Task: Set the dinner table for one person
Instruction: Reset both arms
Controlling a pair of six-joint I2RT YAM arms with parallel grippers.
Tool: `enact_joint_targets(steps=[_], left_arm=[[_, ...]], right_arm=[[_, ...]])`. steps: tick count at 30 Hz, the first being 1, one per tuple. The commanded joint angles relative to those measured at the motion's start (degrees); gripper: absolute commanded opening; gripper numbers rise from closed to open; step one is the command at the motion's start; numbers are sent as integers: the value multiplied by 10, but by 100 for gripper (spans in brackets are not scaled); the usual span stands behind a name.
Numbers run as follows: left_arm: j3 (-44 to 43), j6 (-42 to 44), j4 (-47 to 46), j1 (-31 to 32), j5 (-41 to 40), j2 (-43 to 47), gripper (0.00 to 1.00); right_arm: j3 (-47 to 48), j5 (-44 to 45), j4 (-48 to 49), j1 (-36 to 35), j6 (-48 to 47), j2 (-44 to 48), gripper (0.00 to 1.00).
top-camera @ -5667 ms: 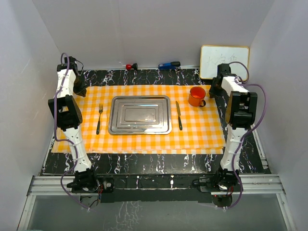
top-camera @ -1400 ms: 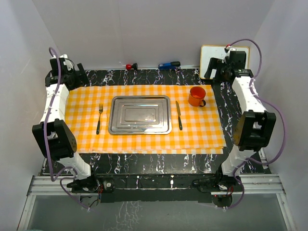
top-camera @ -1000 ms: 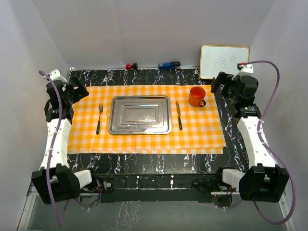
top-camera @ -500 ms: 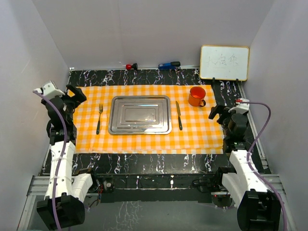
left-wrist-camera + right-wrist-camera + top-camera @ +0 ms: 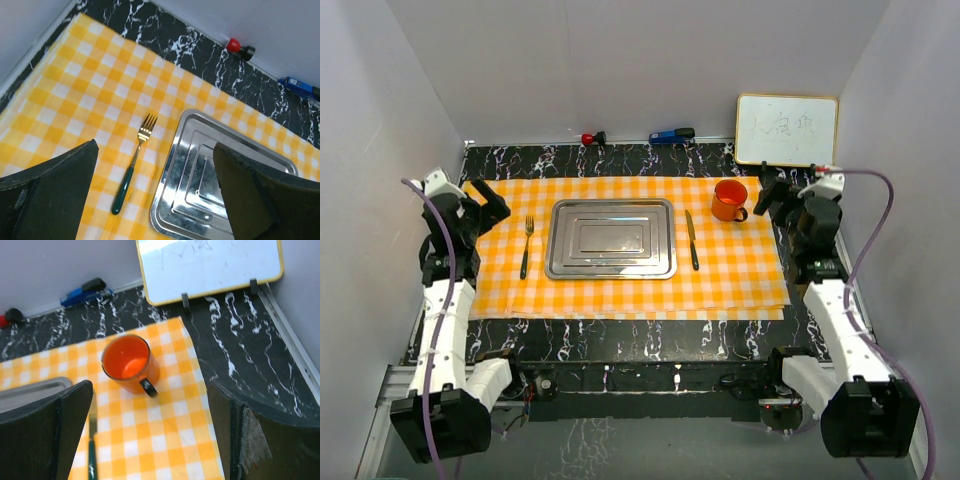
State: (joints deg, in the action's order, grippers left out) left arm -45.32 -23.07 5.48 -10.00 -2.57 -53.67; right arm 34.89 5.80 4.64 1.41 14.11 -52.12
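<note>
Seen from above, the black surface [image 5: 620,340] fills mid-frame under a checked cloth [image 5: 740,270], with a tray [image 5: 611,238] centred, a fork [image 5: 526,246] left of it, and a knife [image 5: 692,240] and mug [image 5: 728,201] right of it, seemingly a finished place setting, while the left jaws and right jaws hang wide and empty at the frame's edges.

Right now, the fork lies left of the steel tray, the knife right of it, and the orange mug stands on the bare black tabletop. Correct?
Not quite: the orange mug stands on the checked cloth, near its far right corner, not on the black tabletop; the right wrist view shows this. The fork does lie left of the steel tray, the knife right of it.
</note>
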Motion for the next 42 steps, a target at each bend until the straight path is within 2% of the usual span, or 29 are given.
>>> enact_joint_targets(steps=[1,5,10,16,22,26,33,42], left_arm=[[-139,45,131,2,19,-43,99],[-244,50,235,2,99,-124,97],[-240,38,240,5,168,-127,92],[-255,59,295,27,145,-118,92],[-214,50,286,27,138,-79,95],[-194,56,285,28,161,-74,96],[-201,86,308,35,134,-72,98],[-187,76,298,35,152,-84,97]], right_arm=[[184,-36,-144,-4,-8,-70,99],[275,-63,-243,-4,-12,-98,98],[265,-101,-251,-4,-2,-24,98],[311,-161,-321,-4,-9,-30,96],[301,-198,-302,-4,-7,-64,94],[300,-228,-309,-4,-1,-95,92],[313,-227,-318,-4,-15,-118,91],[297,-230,-308,-4,-39,-130,90]])
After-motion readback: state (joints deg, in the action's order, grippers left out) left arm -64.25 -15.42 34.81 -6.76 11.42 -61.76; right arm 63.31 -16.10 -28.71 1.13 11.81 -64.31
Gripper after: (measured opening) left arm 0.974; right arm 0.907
